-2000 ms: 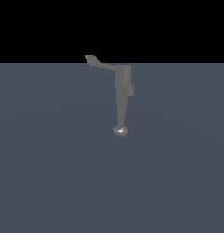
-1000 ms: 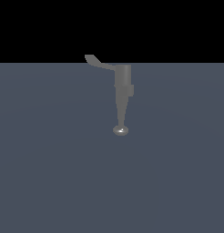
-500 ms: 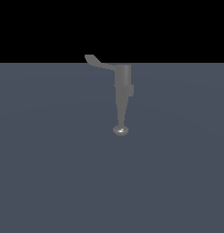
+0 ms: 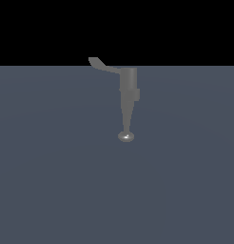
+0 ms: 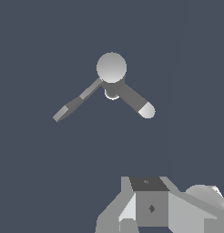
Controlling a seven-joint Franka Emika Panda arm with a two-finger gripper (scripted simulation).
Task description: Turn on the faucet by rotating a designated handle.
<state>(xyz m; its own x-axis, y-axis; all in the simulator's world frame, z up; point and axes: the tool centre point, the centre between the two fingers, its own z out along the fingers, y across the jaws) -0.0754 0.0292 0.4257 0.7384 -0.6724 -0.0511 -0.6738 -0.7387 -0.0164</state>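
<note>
The small matte-grey faucet (image 4: 128,97) with its cylindrical body stands mid-scene on the dark slate floor (image 4: 52,181). In the exterior view its thin, flat grey handle (image 4: 105,66) juts toward ten o'clock from the body's top, while the tapered stem ends in a shiny rounded knob (image 4: 126,137) at six o'clock. The gripper (image 5: 148,214) appears only partly in the wrist view, well apart from the faucet; whether its fingers are spread I cannot tell, and nothing seems held. Judging so, the turn is not begun: approach, contact and rotation remain.
</note>
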